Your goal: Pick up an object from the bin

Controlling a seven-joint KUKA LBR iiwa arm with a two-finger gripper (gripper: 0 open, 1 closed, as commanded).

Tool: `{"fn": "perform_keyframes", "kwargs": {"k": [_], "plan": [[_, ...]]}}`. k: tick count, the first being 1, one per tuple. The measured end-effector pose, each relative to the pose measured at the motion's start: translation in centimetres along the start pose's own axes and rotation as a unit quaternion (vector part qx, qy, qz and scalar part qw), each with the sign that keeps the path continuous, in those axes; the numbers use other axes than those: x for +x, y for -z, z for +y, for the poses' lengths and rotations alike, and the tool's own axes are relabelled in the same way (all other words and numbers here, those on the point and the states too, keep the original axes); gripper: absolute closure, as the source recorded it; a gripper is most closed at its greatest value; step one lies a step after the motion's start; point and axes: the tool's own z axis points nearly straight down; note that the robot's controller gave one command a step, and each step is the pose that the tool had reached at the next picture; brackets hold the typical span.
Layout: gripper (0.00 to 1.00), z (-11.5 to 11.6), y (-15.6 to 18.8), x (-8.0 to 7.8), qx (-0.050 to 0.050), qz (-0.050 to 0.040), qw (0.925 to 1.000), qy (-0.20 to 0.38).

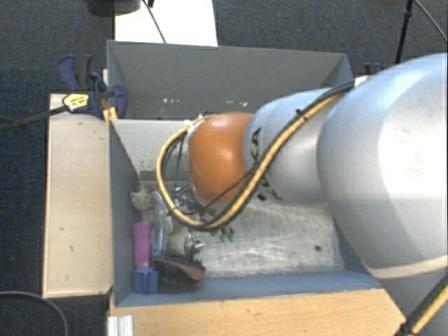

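Toward nine o'clock of the grey metal bin, the arm's orange wrist cover hangs over the floor, with the gripper dark beneath it; whether it is wide or narrow I cannot tell. Just off its eight o'clock lie a pale lumpy thing and a clear plastic piece. At its six o'clock sits a small silvery piece, with small green bits at five o'clock. In the bin's seven o'clock corner a pink stick, a blue block and a dark reddish-brown thing lie close together.
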Motion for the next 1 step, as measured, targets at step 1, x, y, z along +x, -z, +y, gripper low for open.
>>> {"fn": "perform_keyframes", "kwargs": {"k": [1], "plan": [[0.0, -3.59, 5.78, 5.23, -0.003, 0.0044, 1.0, 0.007]]}}
